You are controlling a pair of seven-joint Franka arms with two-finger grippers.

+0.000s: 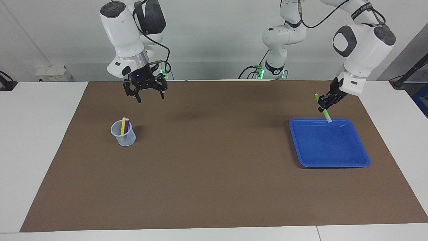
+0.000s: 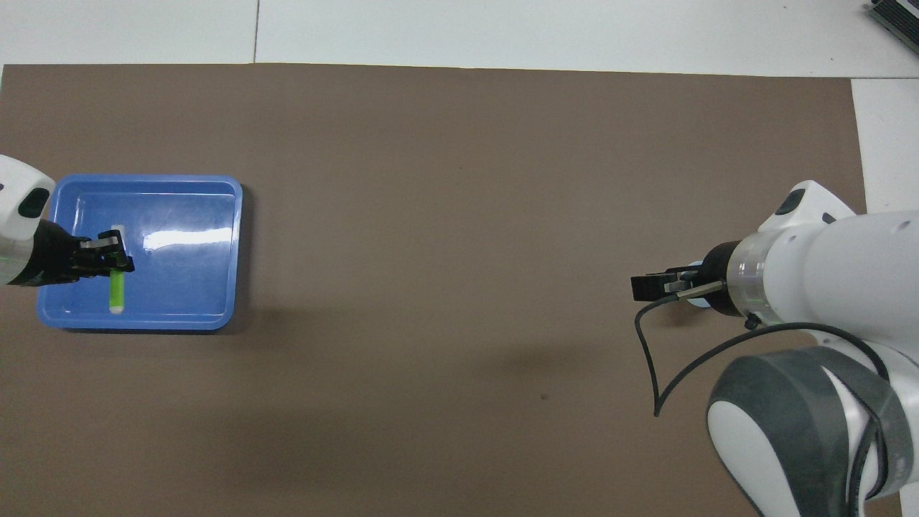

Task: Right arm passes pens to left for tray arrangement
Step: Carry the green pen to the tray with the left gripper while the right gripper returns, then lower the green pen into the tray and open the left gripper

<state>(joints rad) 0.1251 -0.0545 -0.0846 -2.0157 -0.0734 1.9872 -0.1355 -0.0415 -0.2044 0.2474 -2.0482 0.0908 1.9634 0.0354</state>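
Facing view, step: placing green pen (image 1: 322,108) into tray (image 1: 334,157).
Left hand (image 1: 325,103): clamped on pen mid-barrel, tray just beneath.
Right hand (image 1: 145,87): spread wide, empty, above cup (image 1: 123,134).
Next: lower, release flat.

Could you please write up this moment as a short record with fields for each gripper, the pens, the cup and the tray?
left gripper: shut on the green pen, raised over the blue tray, about midway from front to back
green pen: tilted, pale cap pointing down toward the tray
right gripper: open, empty, raised over the mat, moving
cup: toward the right arm's end, holds the yellow pen and the purple pen
blue tray: toward the left arm's end, no pen lying in it yet
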